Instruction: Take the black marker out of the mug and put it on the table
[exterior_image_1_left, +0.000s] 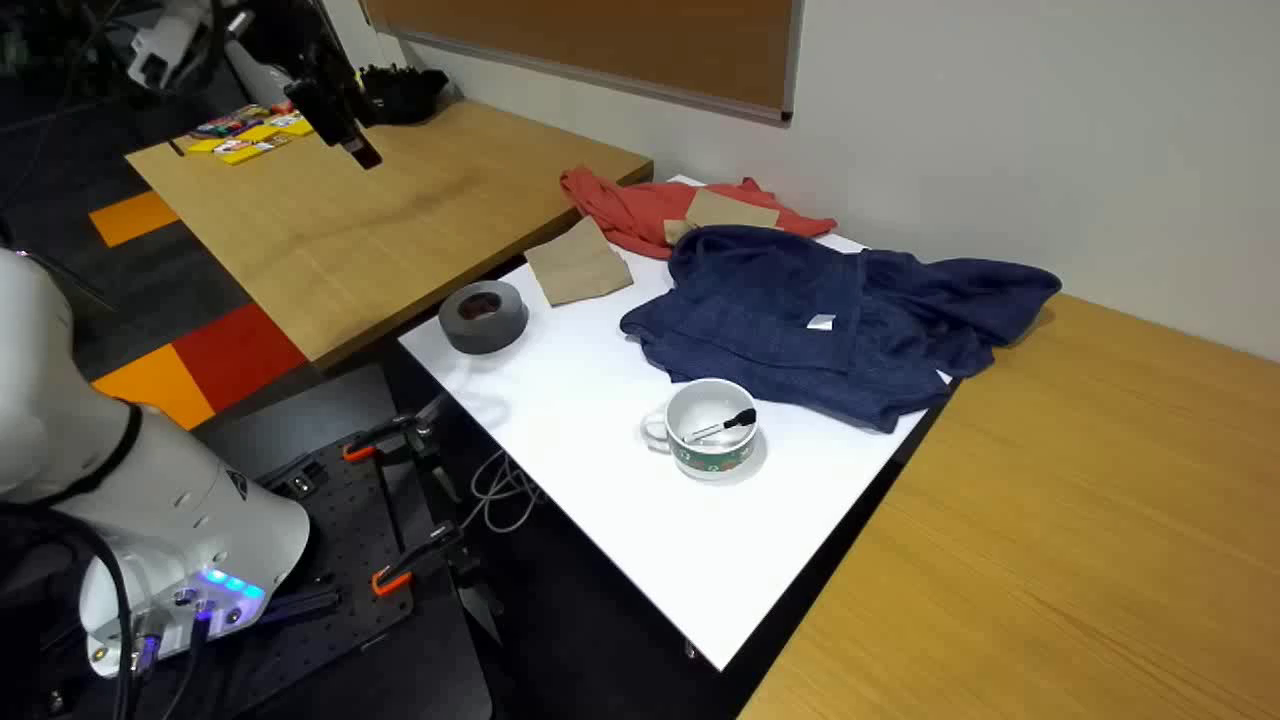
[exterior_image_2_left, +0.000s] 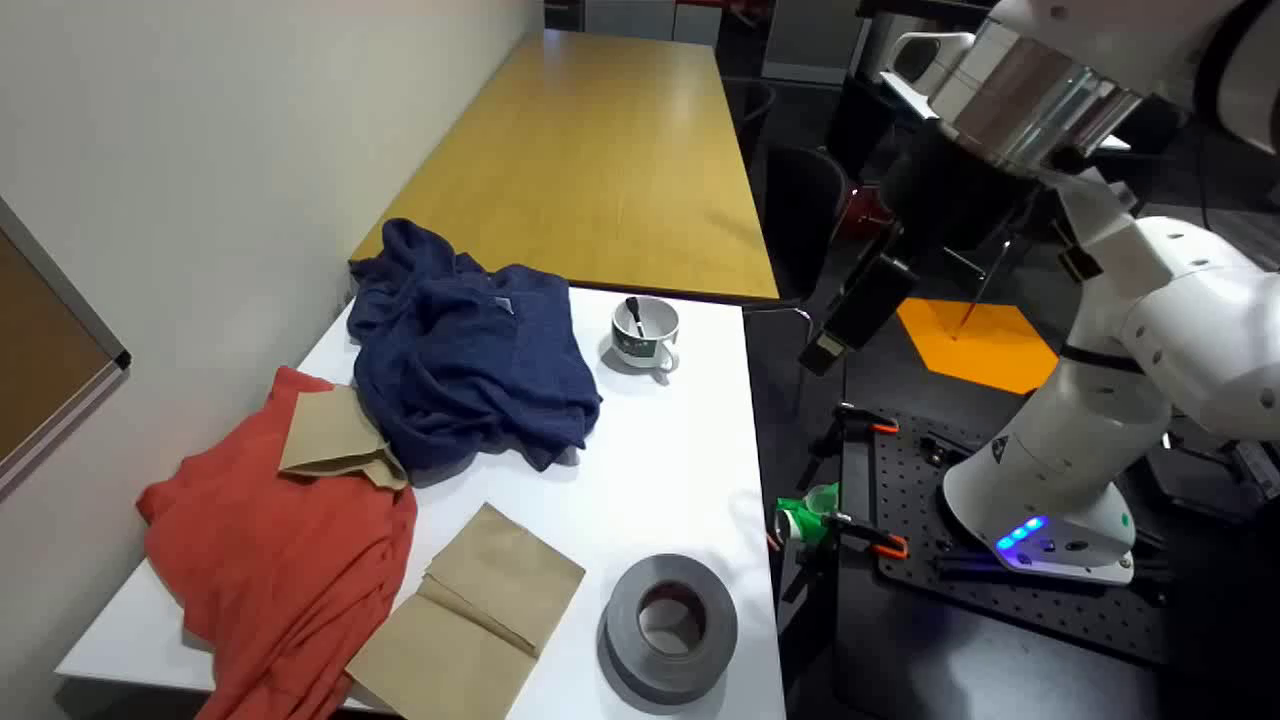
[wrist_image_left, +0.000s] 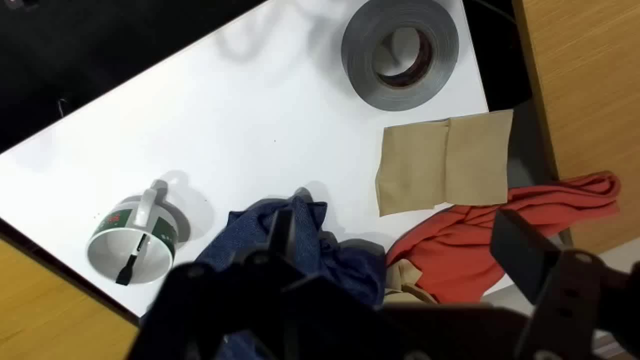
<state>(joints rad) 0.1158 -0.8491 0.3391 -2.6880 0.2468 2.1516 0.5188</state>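
Observation:
The mug (exterior_image_1_left: 712, 460) is white with a green printed band and stands upright on the white table (exterior_image_1_left: 640, 510). It also shows in an exterior view (exterior_image_2_left: 636, 350) and in the wrist view (wrist_image_left: 164, 231). The black marker (exterior_image_1_left: 738, 420) leans inside the mug, its black end at the rim and a white part lower down; it also shows in the wrist view (wrist_image_left: 129, 265). My gripper (wrist_image_left: 395, 232) is open and empty, its fingers wide apart. It is high above the scene and away from the mug, on the robot's side in an exterior view (exterior_image_2_left: 825, 348).
A grey tape roll (exterior_image_1_left: 484, 330), brown paper (exterior_image_1_left: 578, 265), a navy cloth (exterior_image_1_left: 780, 310) and a red cloth (exterior_image_1_left: 640, 215) lie on the white table. The navy cloth is close beside the mug. Wooden tables (exterior_image_1_left: 1080, 520) adjoin, and a wall (exterior_image_1_left: 1000, 130) stands behind.

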